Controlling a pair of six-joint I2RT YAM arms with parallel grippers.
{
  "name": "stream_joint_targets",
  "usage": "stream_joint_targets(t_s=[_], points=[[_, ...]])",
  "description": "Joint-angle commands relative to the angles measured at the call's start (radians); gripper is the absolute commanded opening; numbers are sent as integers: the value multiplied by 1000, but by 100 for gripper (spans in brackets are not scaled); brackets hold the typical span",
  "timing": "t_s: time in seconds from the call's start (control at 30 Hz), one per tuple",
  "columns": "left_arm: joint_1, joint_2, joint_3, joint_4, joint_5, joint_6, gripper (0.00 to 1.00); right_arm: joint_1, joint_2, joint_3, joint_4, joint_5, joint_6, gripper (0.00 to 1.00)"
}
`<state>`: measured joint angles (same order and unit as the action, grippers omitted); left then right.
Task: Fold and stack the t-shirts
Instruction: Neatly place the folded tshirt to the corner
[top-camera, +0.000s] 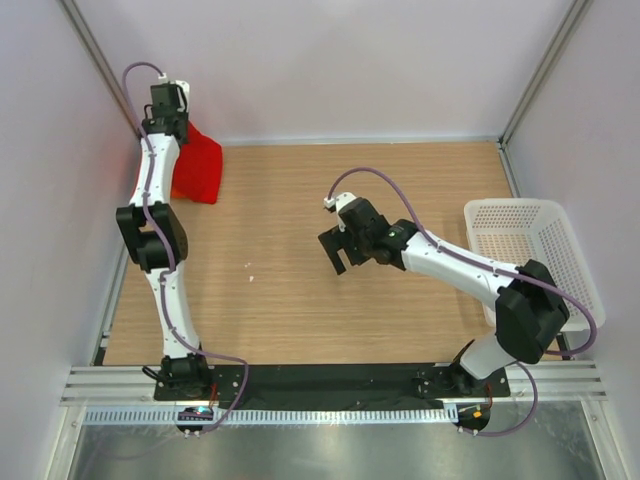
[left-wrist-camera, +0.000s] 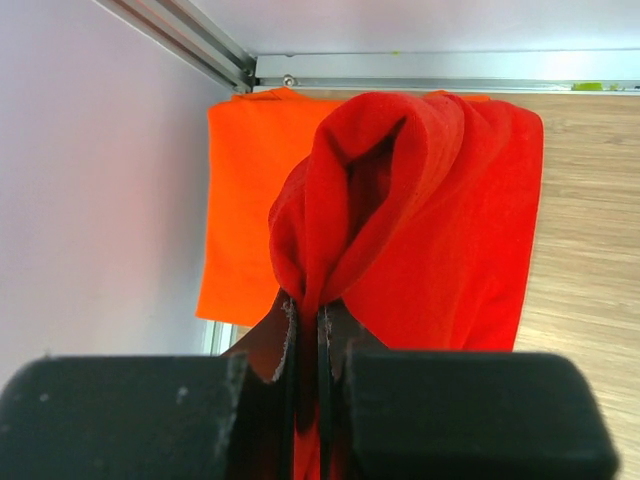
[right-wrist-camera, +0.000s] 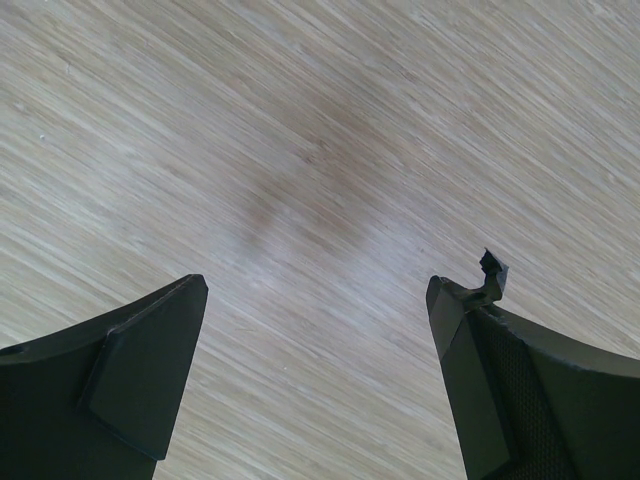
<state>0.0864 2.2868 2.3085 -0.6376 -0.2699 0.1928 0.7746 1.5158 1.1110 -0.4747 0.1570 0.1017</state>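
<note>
In the left wrist view a red t-shirt is bunched and drawn up into my left gripper, which is shut on a fold of its cloth. Under it an orange t-shirt lies flat in the table's far left corner. From above, the red t-shirt shows beside the left arm, and the left gripper itself is in view at the arm's end. My right gripper hovers open over the middle of the table; in its wrist view only bare wood lies between its fingers.
A white mesh basket stands at the table's right edge. Grey walls and an aluminium frame rail close in the far left corner around the shirts. The wooden table spreads between the two arms.
</note>
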Motion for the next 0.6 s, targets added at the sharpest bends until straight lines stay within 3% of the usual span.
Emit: stream_joint_targets(t_s=[0.0, 0.57], points=[[19, 23, 68, 72, 44, -15, 0, -3, 20, 53, 33, 4, 13, 100], [91, 178, 160, 205, -60, -23, 0, -5, 138, 157, -24, -2, -20, 100]])
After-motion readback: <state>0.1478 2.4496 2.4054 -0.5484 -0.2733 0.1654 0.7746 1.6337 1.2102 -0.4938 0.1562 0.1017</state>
